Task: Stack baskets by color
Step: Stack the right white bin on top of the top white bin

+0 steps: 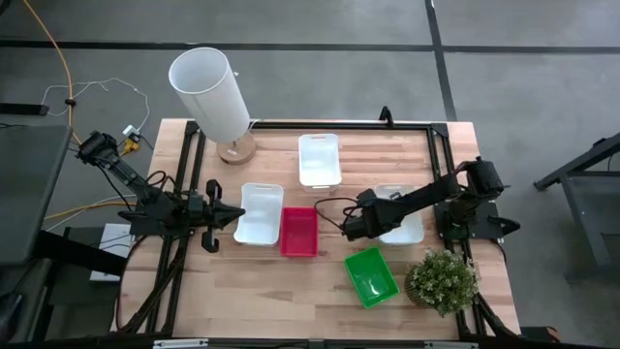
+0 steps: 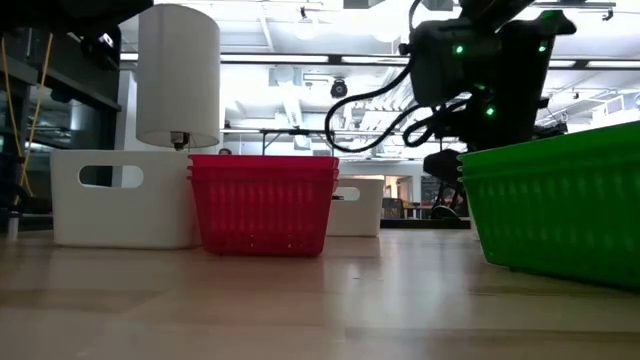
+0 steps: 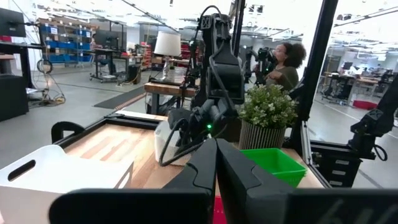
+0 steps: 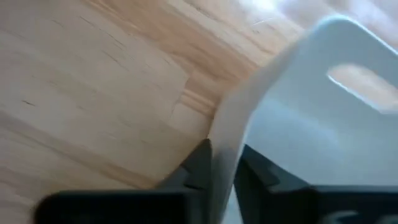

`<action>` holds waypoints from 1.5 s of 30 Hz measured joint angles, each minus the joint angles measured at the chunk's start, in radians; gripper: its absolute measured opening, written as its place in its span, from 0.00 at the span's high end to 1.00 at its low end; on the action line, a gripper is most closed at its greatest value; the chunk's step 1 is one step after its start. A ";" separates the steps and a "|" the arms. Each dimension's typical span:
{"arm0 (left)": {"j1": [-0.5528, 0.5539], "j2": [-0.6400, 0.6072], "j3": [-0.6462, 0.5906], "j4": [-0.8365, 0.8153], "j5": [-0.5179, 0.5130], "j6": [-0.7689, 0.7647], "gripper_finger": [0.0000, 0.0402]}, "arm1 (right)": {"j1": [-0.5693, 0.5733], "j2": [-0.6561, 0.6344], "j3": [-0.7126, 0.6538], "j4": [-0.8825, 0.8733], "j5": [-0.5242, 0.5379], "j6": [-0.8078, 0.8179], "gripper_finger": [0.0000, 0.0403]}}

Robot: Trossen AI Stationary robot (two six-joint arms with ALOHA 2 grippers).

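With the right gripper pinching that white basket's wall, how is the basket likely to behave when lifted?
The right gripper clamps one thin wall of the white basket, so it will probably hang tilted. It is empty plastic, likely light. The smooth wall might slip or flex slightly.

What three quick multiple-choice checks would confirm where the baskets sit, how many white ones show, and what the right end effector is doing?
1. Where is the red basket?
A. Against the white basket in front of the left end effector
B. Inside the green basket
C. Under the plant

2. How many white baskets show from above?
A. One
B. Three
C. Five

3. What is the right end effector doing?
A. Hanging open over bare table
B. Clamped on the wall of a white basket
C. Holding the green basket

Answers: 1 A, the high view shows them side by side. 2 B, one left, one at the back, one under the right arm. 3 B, the right wrist view shows both fingers pinching the white wall.
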 joint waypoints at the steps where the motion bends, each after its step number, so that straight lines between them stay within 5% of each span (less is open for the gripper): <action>1: 0.000 0.000 0.000 0.000 0.000 0.000 1.00 | 0.000 -0.004 0.000 -0.009 0.006 0.000 0.95; 11: 0.000 0.000 0.000 0.003 0.000 0.001 1.00 | 0.005 -0.097 0.112 -0.108 0.171 -0.040 0.99; 19: 0.000 0.000 0.000 0.007 0.000 0.001 1.00 | -0.052 -0.091 0.443 0.022 0.263 -0.380 1.00; 26: 0.000 0.000 0.000 0.007 0.000 0.000 1.00 | -0.178 -0.035 0.653 0.280 0.207 -0.653 1.00; 31: 0.000 0.000 0.000 0.006 0.000 0.000 1.00 | -0.289 0.004 0.689 0.336 0.070 -0.626 1.00; 45: 0.000 0.000 0.000 0.006 0.001 0.001 1.00 | -0.410 0.190 0.688 0.513 -0.058 -0.523 1.00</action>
